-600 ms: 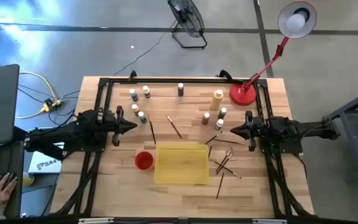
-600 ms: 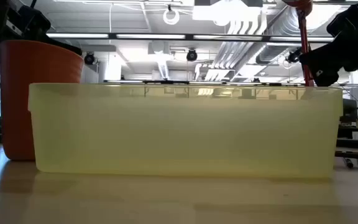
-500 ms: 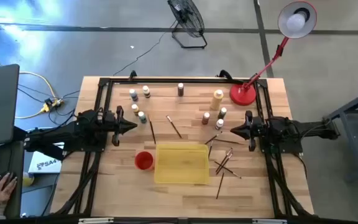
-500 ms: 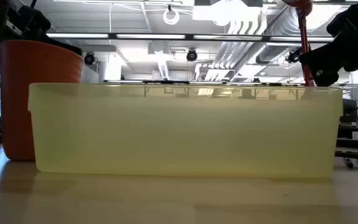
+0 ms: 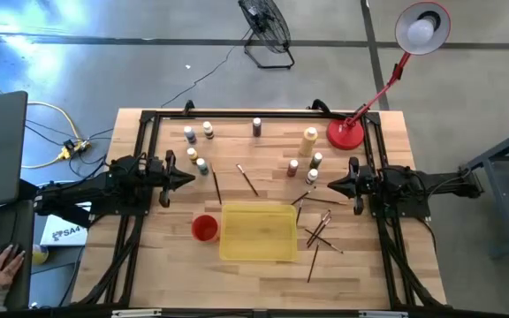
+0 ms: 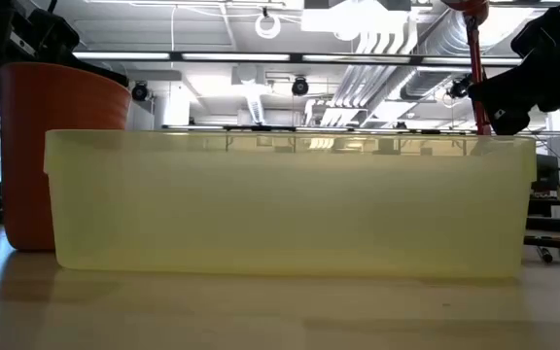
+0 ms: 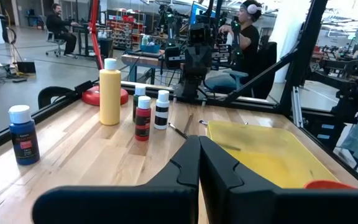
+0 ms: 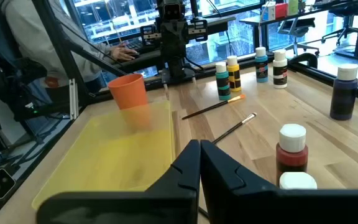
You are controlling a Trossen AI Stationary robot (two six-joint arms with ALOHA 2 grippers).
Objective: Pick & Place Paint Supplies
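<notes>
Bottles: nine paint bottles stand on the table; four near the left gripper [image 5: 186,179], ahead of its fingertips, including the blue bottle [image 7: 23,134]; four near the right gripper [image 5: 332,185], including the large yellow bottle [image 5: 309,140]; one dark bottle at the back, in the middle.
Brushes: about nine paintbrushes [image 5: 318,231]; most lie beside the right fingertips.
Tray: one yellow tray [image 5: 257,232], between both grippers.
Cup: one red cup [image 5: 204,228], touching the tray.
Left fingers: pressed together, empty.
Right fingers: pressed together, empty.

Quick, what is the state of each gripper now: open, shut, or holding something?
Left gripper: shut, fingers together, holding nothing.
Right gripper: shut, fingers together, holding nothing.
</notes>
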